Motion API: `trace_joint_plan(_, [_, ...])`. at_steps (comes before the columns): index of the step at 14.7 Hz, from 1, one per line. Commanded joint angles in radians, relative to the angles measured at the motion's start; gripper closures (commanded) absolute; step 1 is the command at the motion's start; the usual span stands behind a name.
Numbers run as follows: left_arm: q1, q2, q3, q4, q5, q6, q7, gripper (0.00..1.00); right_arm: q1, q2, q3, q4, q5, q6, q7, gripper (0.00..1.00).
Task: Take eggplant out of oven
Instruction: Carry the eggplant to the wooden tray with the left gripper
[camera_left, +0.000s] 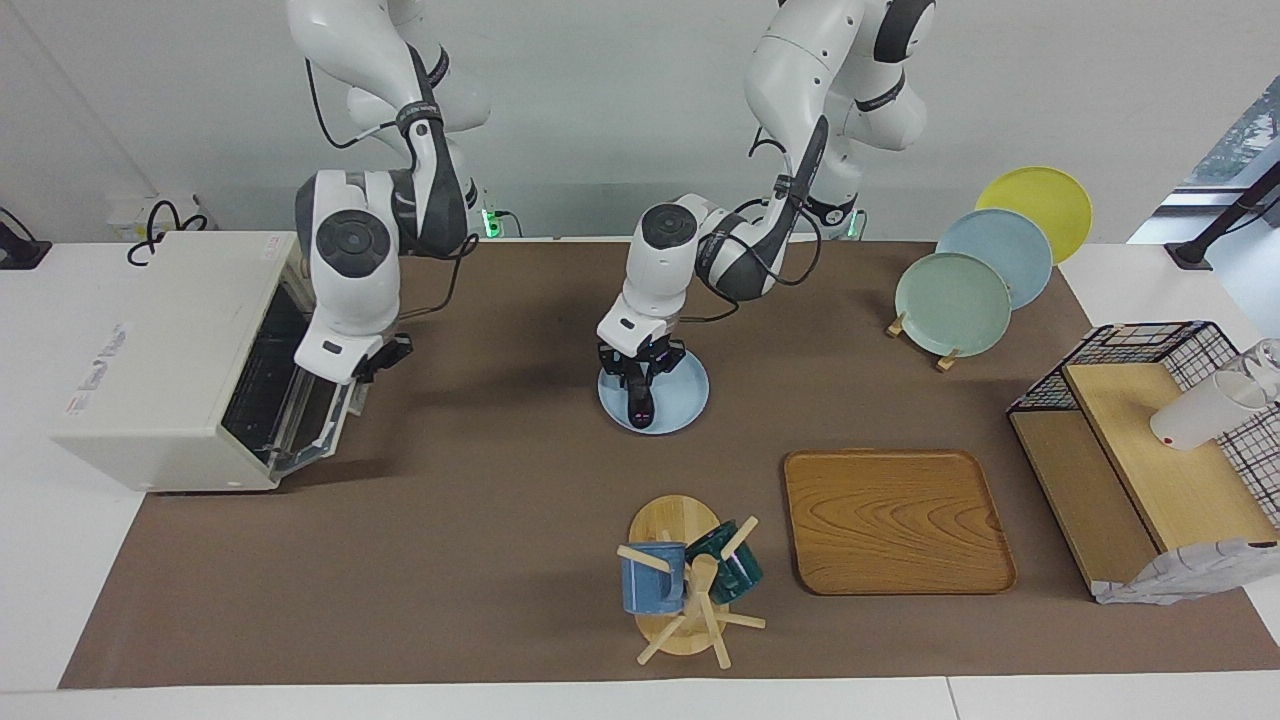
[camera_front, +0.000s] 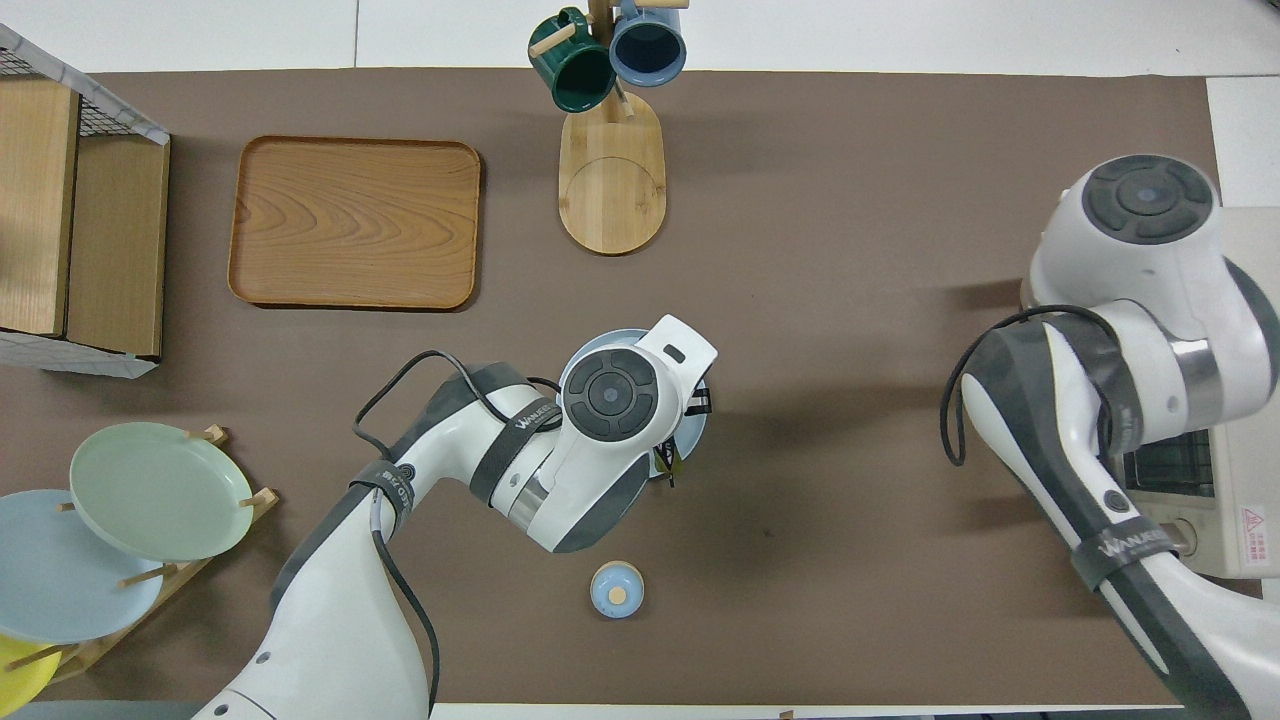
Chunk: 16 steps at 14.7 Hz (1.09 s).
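Observation:
The cream-white oven (camera_left: 160, 350) stands at the right arm's end of the table with its drop-down door (camera_left: 315, 420) open; it also shows in the overhead view (camera_front: 1235, 500). The dark eggplant (camera_left: 640, 403) is outside the oven, its lower end on a light blue plate (camera_left: 692, 400) at the table's middle. My left gripper (camera_left: 637, 385) is closing on the eggplant from above. In the overhead view the left hand covers the plate (camera_front: 695, 432), and only a dark tip of the eggplant (camera_front: 666, 464) shows. My right gripper (camera_left: 385, 355) hangs in front of the open oven door.
A wooden tray (camera_left: 895, 520) and a mug tree (camera_left: 690, 585) with a blue and a green mug lie farther from the robots. A rack of plates (camera_left: 955, 300) and a wire shelf (camera_left: 1150, 440) stand at the left arm's end. A small blue round lid (camera_front: 616, 590) lies near the robots.

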Motion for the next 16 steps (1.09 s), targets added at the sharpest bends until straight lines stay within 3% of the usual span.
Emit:
trace_joint_plan(1, [0.031,-0.027,0.014,0.013,-0.012,-0.04,0.062,1.0,-0.088,-0.023,-0.003,0.001,-0.028,-0.004,-0.105,1.0])
trace_joint_plan(4, [0.151,-0.077,0.011,0.111,-0.012,-0.215,0.14,1.0,-0.136,-0.048,-0.003,0.002,0.025,-0.03,-0.13,1.0])
trace_joint_plan(6, [0.25,-0.074,0.01,0.217,-0.014,-0.353,0.224,1.0,-0.137,-0.074,-0.004,0.043,0.062,-0.11,-0.131,1.0])
trace_joint_plan(8, [0.344,-0.049,0.013,0.286,-0.025,-0.393,0.281,1.0,-0.134,-0.092,-0.001,0.155,0.099,-0.26,-0.128,1.0])
trace_joint_plan(10, [0.468,-0.02,0.01,0.32,-0.034,-0.398,0.377,1.0,-0.134,-0.092,-0.001,0.263,0.192,-0.342,-0.121,0.87])
trace_joint_plan(13, [0.586,0.067,0.013,0.351,-0.054,-0.38,0.538,1.0,-0.123,-0.098,0.003,0.294,0.283,-0.337,-0.058,0.61])
trace_joint_plan(14, [0.616,0.118,0.014,0.409,-0.051,-0.377,0.578,1.0,-0.116,-0.102,0.007,0.283,0.283,-0.328,-0.033,0.4])
trace_joint_plan(15, [0.631,0.17,0.015,0.471,-0.049,-0.378,0.595,1.0,-0.117,-0.103,0.01,0.277,0.284,-0.322,0.014,0.0])
trace_joint_plan(16, [0.633,0.219,0.016,0.524,-0.048,-0.375,0.595,1.0,-0.116,-0.105,0.011,0.275,0.284,-0.317,0.046,0.0])
